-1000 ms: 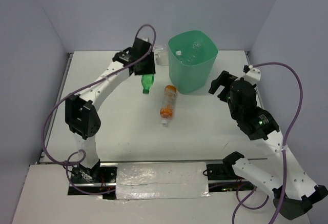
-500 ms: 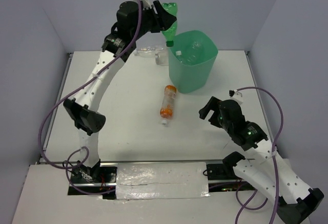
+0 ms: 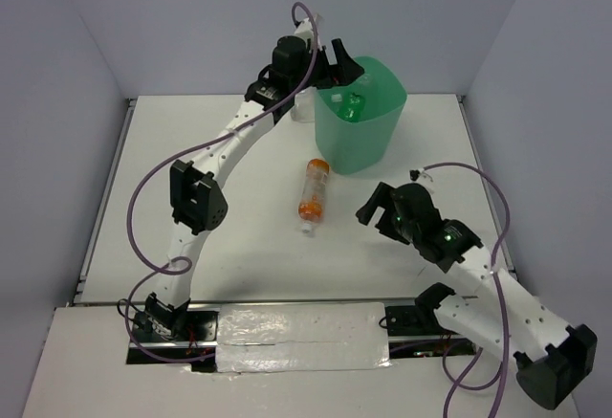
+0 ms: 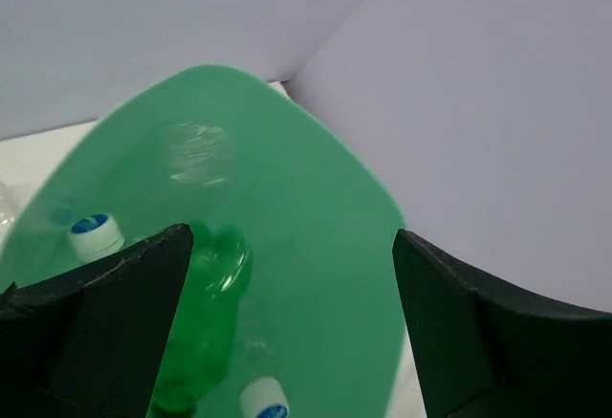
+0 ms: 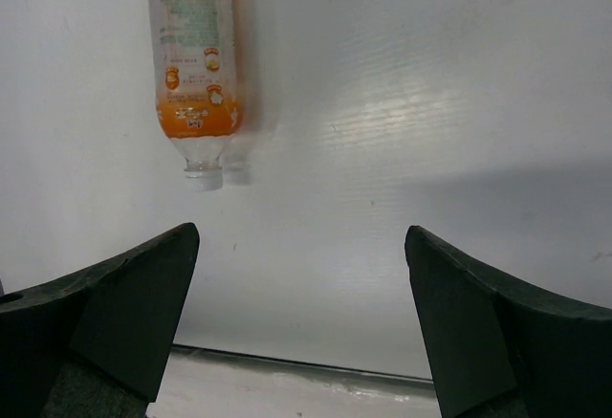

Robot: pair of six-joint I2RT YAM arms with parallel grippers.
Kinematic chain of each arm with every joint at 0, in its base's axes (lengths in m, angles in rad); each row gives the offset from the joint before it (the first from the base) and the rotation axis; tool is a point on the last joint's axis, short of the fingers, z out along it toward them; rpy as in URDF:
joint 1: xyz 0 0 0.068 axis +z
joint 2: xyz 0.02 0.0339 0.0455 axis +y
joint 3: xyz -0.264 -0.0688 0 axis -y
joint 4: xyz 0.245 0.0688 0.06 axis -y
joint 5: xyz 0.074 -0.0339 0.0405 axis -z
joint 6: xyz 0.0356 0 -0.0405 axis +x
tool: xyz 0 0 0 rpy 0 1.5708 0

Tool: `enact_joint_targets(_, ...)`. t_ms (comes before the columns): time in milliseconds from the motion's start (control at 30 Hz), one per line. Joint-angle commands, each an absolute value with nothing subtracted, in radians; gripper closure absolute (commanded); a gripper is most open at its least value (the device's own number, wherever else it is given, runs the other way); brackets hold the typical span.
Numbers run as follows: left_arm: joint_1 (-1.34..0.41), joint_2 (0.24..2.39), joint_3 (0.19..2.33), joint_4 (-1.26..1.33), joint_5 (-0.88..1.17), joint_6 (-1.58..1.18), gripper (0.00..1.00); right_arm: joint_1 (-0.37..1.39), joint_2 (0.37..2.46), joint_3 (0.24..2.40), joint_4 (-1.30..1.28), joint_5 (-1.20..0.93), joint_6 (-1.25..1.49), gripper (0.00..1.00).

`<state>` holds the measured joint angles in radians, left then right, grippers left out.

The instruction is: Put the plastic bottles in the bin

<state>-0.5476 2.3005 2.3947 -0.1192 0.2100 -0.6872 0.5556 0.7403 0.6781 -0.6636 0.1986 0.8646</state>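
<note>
Left end effector [image 3: 341,64]: held over the rim of the bin [image 3: 368,155], jaws spread wide and gripping nothing; in the left wrist view [image 4: 292,246] the bin's interior fills the gap between the two dark fingers
Bin: mint green, upright at the far side of the tabletop [image 3: 239,246], near the back wall
Green bottle [image 4: 206,327]: inside the bin, slightly blurred, below the finger on the left of the wrist view; seen from the top camera [image 3: 352,104] as a darker green patch within the walls
Clear bottles [image 4: 196,150]: also inside the bin; two white caps [image 4: 94,233] show beside the green one
Orange-ended bottle [image 3: 313,193]: lying on its side on the tabletop, in front of the bin and apart from it, cap pointing toward the arm bases
Right end effector [image 3: 373,206]: low over the tabletop, just right of the orange-ended bottle, jaws wide apart and empty; in its wrist view [image 5: 301,236] the bottle [image 5: 194,55] lies ahead and to the left, touching neither finger
</note>
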Motion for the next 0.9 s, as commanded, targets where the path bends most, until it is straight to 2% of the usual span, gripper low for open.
enact_joint_targets(0, -0.571, 2.148, 2.419, -0.060, 0.216, -0.609, 0.01, 0.581, 0.828, 0.672, -0.485, 0.161, 0.868, 0.04)
enact_joint_targets(233, -0.577, 1.817, 2.264, -0.173, 0.124, -0.534, 0.01, 0.695, 1.232, 0.856, -0.293, 0.173, 0.834, 0.03)
enact_joint_targets(500, -0.575, 1.470, 1.946, -0.313, -0.106, -0.466, 0.01, 0.698, 1.544, 1.007, -0.180, 0.178, 0.839, 0.02)
enact_joint_targets(667, -0.574, 1.312, 1.832, -0.429, -0.241, -0.437, 0.01, 0.699, 1.721, 1.110, -0.189, 0.166, 0.844, 0.02)
enact_joint_targets(767, -0.574, 1.238, 1.746, -0.497, -0.310, -0.442, 0.01, 0.706, 1.775, 1.129, -0.179, 0.156, 0.845, 0.14)
enact_joint_targets(800, -0.574, 1.223, 1.696, -0.515, -0.325, -0.443, 0.01, 0.710, 1.779, 1.134, -0.186, 0.160, 0.844, 0.27)
enact_joint_targets(867, -0.572, 1.180, 1.652, -0.532, -0.372, -0.454, 0.01, 0.719, 1.764, 1.135, -0.202, 0.173, 0.836, 0.38)
